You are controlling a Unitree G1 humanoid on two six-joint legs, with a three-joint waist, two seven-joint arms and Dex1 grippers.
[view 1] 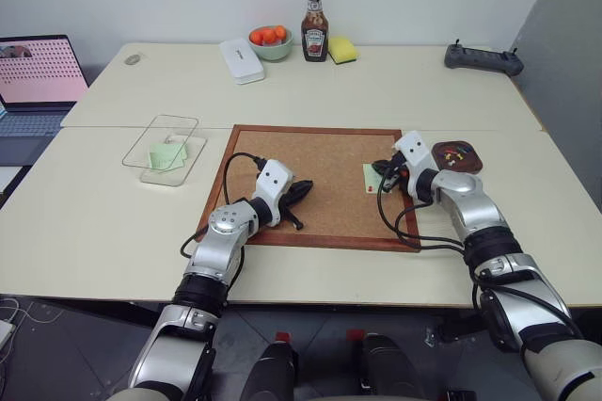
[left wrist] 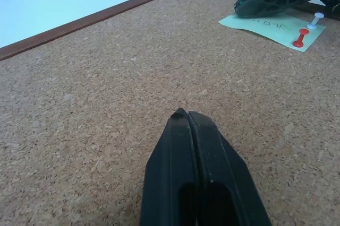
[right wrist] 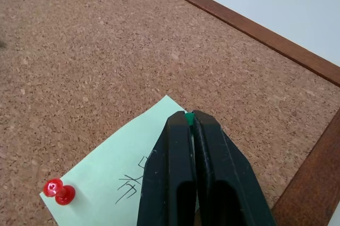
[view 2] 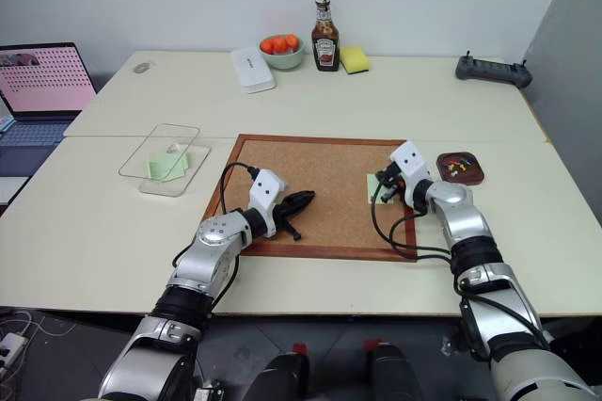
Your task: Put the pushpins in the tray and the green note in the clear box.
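Right gripper (right wrist: 190, 122), jaws clamped on the tiny green plastic-headed pushpin (right wrist: 188, 118) at the pale green paper note's (right wrist: 114, 170) corner, should pull straight out, then carry toward the dark brown tray (view 1: 458, 158) at two o'clock; left gripper (left wrist: 187, 117) rests closed, empty.

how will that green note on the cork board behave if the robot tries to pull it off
The green note looks thin and flat, so probably floppy and light. A red pushpin stands in one corner, so it would likely pivot or tear there. The right gripper, jaws shut on something green, covers another corner.

right end effector (view 2: 384, 182) at green note (view 2: 372, 186) | tray (view 2: 460, 168) beside
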